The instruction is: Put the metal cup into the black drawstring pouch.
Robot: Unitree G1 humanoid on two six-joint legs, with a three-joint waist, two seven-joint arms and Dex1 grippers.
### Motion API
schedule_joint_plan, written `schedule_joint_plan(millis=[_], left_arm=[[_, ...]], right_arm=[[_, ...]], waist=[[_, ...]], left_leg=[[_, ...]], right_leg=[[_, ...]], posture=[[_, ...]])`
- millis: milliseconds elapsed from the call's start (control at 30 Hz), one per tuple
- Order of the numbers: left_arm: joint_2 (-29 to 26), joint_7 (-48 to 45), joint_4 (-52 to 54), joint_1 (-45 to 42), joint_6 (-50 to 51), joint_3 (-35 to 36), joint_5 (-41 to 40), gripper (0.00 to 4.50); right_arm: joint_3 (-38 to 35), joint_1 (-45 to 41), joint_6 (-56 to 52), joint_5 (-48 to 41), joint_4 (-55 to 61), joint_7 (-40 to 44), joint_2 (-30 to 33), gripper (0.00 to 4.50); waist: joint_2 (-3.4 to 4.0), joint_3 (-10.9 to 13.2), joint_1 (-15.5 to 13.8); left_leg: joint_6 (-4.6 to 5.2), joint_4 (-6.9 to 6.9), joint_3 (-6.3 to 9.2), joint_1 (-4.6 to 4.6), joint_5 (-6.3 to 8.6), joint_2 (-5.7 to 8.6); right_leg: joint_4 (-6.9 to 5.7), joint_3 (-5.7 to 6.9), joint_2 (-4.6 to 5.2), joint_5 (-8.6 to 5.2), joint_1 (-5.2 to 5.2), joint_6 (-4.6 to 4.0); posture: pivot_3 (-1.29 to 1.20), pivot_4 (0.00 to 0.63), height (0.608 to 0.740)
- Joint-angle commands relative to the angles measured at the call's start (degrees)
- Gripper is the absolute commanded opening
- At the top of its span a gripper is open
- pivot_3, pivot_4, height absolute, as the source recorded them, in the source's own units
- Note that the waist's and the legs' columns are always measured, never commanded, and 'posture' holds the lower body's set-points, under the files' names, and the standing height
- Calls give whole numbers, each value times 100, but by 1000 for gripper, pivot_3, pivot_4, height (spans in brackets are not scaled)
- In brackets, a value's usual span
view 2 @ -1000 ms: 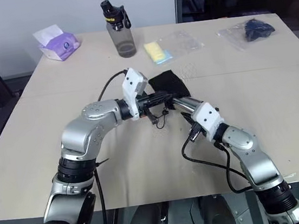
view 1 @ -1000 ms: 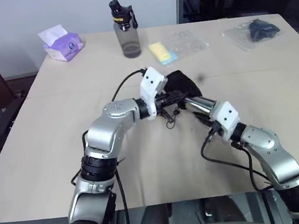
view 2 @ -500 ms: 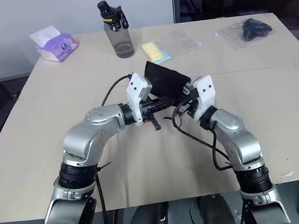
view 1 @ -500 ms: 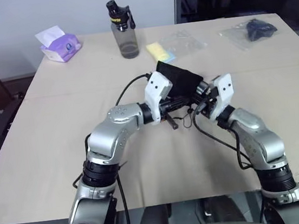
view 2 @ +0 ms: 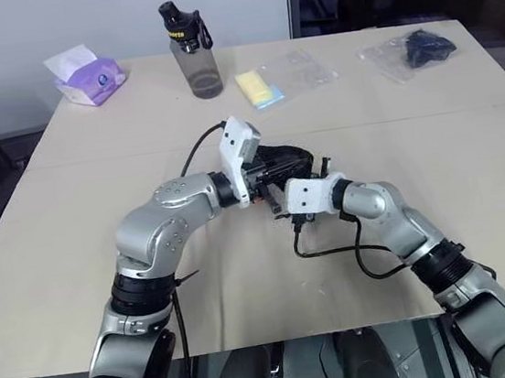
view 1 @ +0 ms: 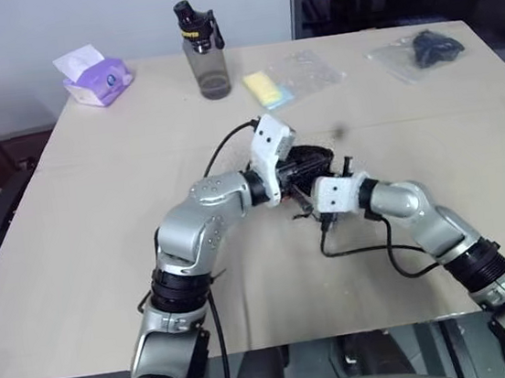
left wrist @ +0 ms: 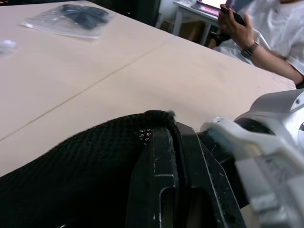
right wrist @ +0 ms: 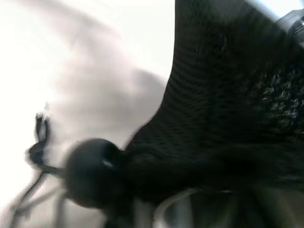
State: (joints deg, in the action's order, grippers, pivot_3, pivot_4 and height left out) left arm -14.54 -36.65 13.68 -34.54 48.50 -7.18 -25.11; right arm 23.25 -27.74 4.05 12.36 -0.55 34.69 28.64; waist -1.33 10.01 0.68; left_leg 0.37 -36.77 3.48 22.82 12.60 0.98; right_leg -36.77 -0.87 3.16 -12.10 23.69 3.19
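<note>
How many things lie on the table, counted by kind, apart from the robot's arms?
Grey translucent bottle with black cap: 1
Purple tissue box: 1
Clear plastic bags: 2
Black mesh drawstring pouch: 1
Total: 5

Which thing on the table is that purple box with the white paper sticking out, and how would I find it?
Start at the table's far left corner. The purple tissue box sits there, left of the grey bottle. Unlike the clear plastic bags along that far edge, it is a coloured box with a white tissue standing up from its top.
</note>
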Motion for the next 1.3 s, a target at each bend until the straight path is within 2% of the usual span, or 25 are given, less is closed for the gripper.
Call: schedule_joint_plan(millis=[33, 300, 367, 467, 533, 600, 667, 767, 967, 1133, 1200, 1300], left_arm=[[129, 208, -56, -88, -168, 349, -154, 0], [282, 272, -161, -106, -109, 539, -398, 0], [360, 322, -207, -150, -93, 586, -463, 0], [401, 353, -251, -177, -116, 551, -476, 0], [417, 378, -257, -191, -117, 547, -496, 0], [456, 418, -282, -228, -106, 554, -527, 0], [440, 438, -286, -255, -155, 514, -488, 0], [400, 483, -339, -296, -192, 530, -432, 0], [257, 450, -347, -352, -196, 490, -419, 0], [229, 494, -334, -335, -206, 519, -436, 0], [214, 509, -321, -303, -208, 527, -434, 0], [204, 528, -318, -263, -218, 534, -443, 0]], right_arm=[[-631, 268, 197, -587, 844, 492, 489, 2568], [-2013, 826, -845, -2696, 2113, 1317, 959, 2568], [-2350, 1234, -1434, -3388, 2357, 1227, 849, 2568], [-2301, 2092, -2553, -4064, 2505, 1226, 847, 2568], [-2219, 2287, -2852, -4095, 2453, 1089, 756, 2568], [-1994, 2250, -2825, -3864, 2114, 719, 298, 2568], [-1717, 2017, -2345, -3303, 1525, 262, -266, 2568], [-1461, 1722, -1712, -2792, 808, 99, -767, 2568], [-1267, 1101, -794, -2252, -520, -49, -1376, 2568], [-1418, 893, -582, -2333, -834, -149, -1775, 2568], [-1462, 909, -564, -2421, -796, -113, -1888, 2034], [-1444, 958, -568, -2443, -681, -99, -1992, 825]], waist=[[-1, 1, -22], [-3, 2, -2], [-2, 2, -6], [-4, 1, -32], [-3, 2, -30], [-3, 3, 29], [-4, 2, 45], [-1, 1, 36], [-1, 1, 9], [-1, 2, 13], [0, 2, 14], [0, 2, 18]], left_leg=[[0, 0, 1, 0, 0, 1], [1, -2, 3, -3, 0, 0], [1, -2, 8, -3, 0, -10], [1, -1, 10, 0, 1, -13], [2, -2, 2, 1, 1, -12], [2, -4, -10, -2, 1, -11], [2, -8, -11, -14, 1, -11], [2, -9, -17, -19, 1, -17], [0, -8, -12, -6, 1, -15], [-1, -3, -7, -5, 1, -16], [-1, -3, -6, -5, 1, -16], [-1, -3, -7, -6, 1, -16]], right_leg=[[1, 1, 4, 0, -1, 0], [-1, 4, -3, 0, -2, 0], [-2, 13, -8, 0, -6, 0], [-1, 14, -5, 0, -8, -1], [1, 6, -2, 0, -8, -1], [1, -8, -1, 0, -5, -1], [1, -18, -10, 1, -6, -2], [-2, -12, -25, 1, -6, -1], [2, -8, -24, 17, -3, -24], [5, -6, -24, 17, -1, -24], [4, -6, -24, 17, -1, -24], [2, -6, -24, 17, -1, -24]], posture=[[0, 150, 740], [0, 150, 740], [0, 150, 740], [0, 150, 740], [0, 150, 740], [0, 150, 740], [0, 150, 740], [0, 150, 740], [0, 150, 740], [0, 150, 740], [0, 150, 740], [0, 150, 740]])
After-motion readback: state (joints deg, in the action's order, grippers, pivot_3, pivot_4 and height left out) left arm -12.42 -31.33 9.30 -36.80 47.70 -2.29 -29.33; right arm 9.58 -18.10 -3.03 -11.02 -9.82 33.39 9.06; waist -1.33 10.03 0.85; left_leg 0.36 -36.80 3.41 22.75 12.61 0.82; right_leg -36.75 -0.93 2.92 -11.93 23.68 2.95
